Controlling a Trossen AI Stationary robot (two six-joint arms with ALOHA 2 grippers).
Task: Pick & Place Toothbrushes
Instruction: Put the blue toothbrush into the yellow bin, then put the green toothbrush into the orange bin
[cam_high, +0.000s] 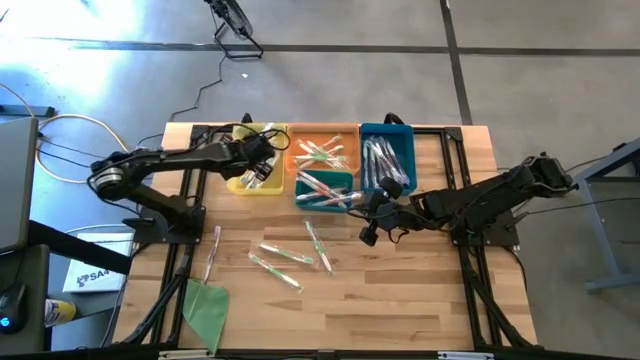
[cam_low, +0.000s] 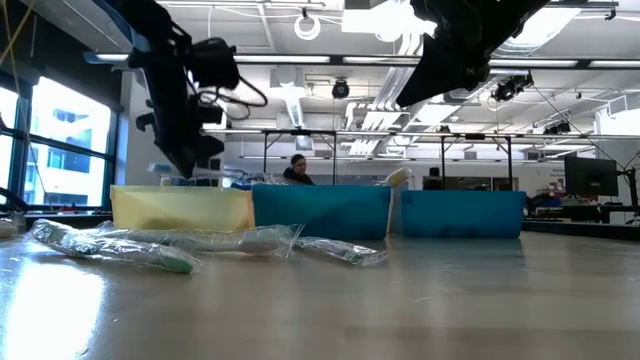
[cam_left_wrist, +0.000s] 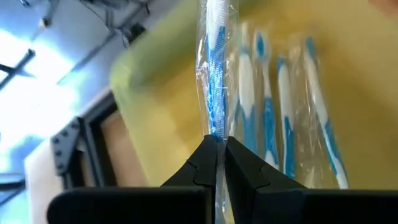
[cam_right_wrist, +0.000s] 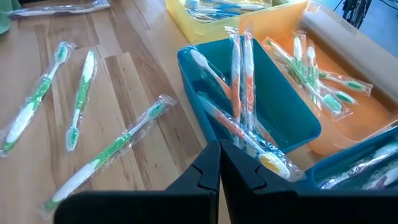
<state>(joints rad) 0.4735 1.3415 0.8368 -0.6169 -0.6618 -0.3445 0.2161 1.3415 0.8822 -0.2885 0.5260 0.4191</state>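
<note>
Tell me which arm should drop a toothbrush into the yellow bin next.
Left. Its end effector is shut on a blue wrapped toothbrush over the yellow plastic bin. The right end effector hangs shut by the small teal bin.

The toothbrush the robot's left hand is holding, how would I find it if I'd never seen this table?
Look at the row of bins at the table's far edge and find the yellow bin at its left end. The left gripper is above it, shut on a blue-and-white wrapped toothbrush. The other blue toothbrushes lie flat in the bin; this one alone is pinched between the dark fingers.
</note>
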